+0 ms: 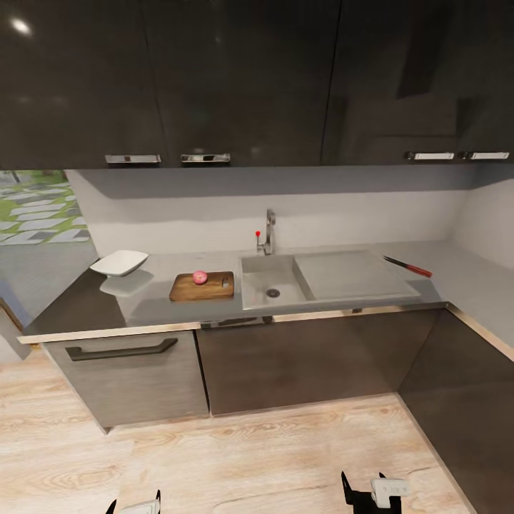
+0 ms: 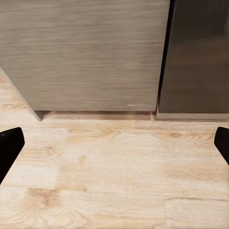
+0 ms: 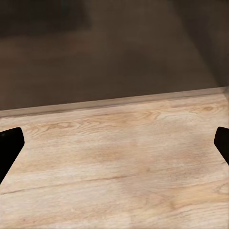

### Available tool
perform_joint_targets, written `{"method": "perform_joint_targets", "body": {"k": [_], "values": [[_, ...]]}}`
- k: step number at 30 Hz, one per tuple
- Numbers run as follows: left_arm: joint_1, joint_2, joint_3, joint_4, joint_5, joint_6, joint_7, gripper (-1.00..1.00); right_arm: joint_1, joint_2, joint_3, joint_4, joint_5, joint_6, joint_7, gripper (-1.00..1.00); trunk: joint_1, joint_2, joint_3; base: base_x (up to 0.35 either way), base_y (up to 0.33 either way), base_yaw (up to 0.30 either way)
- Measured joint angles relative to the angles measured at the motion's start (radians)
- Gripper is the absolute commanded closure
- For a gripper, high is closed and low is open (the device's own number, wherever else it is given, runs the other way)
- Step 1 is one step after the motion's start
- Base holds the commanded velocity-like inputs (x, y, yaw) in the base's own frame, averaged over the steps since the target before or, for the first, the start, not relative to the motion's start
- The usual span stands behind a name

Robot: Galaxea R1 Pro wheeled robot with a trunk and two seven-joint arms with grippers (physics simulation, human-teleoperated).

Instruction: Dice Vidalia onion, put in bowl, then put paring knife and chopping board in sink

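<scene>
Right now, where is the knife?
In the head view, the knife lies on the countertop at the right, just beyond the sink's drainboard, far from the board.

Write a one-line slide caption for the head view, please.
Onion on the board left of the sink, bowl farther left, knife to the sink's right.
</scene>
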Motion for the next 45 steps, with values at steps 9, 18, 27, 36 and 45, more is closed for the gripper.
{"method": "perform_joint_targets", "body": {"k": [9,18,27,36,45], "values": [[0.0,-0.001,0.0,0.0,0.0,0.0,0.0,-1.0,0.0,0.0,0.0,0.0,0.0,-0.001,0.0,-1.0,0.0,0.0,0.0,0.0,0.0,0.0],[0.0,-0.001,0.0,0.0,0.0,0.006,0.0,-1.0,0.0,-0.001,-0.006,-0.009,-0.003,0.003,-0.038,-1.0,0.0,0.0,0.0,0.0,0.0,0.0],[0.0,-0.003,0.0,-0.001,-0.002,0.091,-0.002,-1.0,-0.001,0.013,-0.01,-0.436,-0.007,0.349,-0.406,-1.0,0.0,0.0,0.0,0.0,0.0,0.0],[0.0,-0.004,0.0,-0.002,-0.002,0.094,-0.002,-1.0,0.0,0.023,-0.008,-0.842,-0.009,0.698,-0.434,-1.0,0.0,0.0,0.0,0.0,0.0,0.0],[0.0,-0.015,0.0,-0.002,-0.002,0.094,-0.002,-1.0,0.0,0.032,-0.002,-1.212,-0.008,1.002,-0.437,-1.0,0.0,0.0,0.0,0.0,0.0,0.0]]}}
